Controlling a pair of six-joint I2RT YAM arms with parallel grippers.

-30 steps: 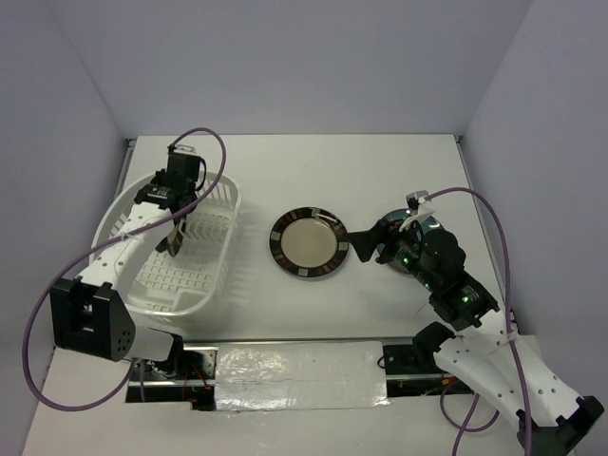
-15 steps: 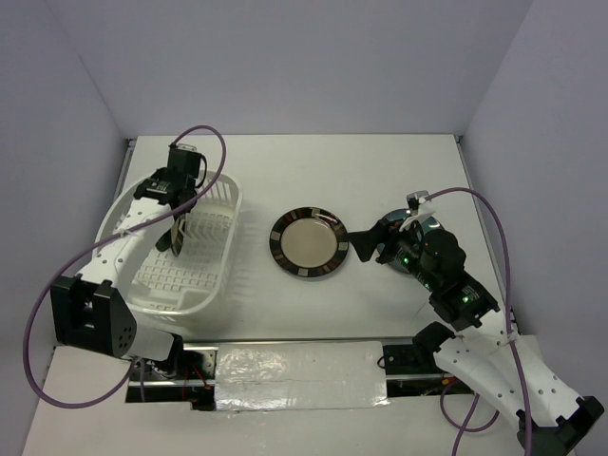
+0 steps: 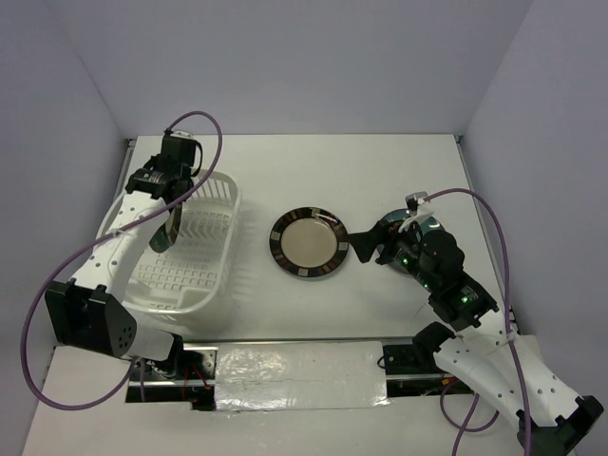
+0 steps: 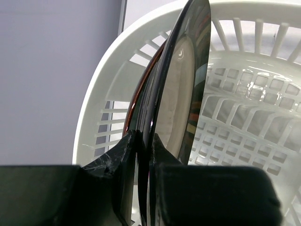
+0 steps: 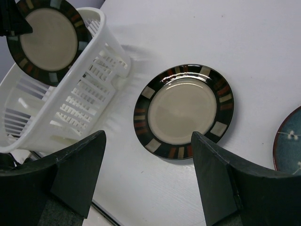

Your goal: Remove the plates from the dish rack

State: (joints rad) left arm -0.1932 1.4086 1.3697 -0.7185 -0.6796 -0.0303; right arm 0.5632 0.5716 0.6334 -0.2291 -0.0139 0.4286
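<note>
Pinching a black-rimmed plate [image 5: 47, 40] on edge over the rack [image 3: 224, 203], your left pincer [image 4: 143, 142] was closed; your right pincer [image 5: 148, 141] gaped empty.

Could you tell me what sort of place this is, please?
Probably a robotics test booth, not a kitchen: plain walls enclose a white table, and two cabled robot arms are bolted at its near edge.

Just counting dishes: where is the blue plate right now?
The blue plate lies on the table at the right wrist view's right edge, just right of the black-rimmed plate lying there.
</note>
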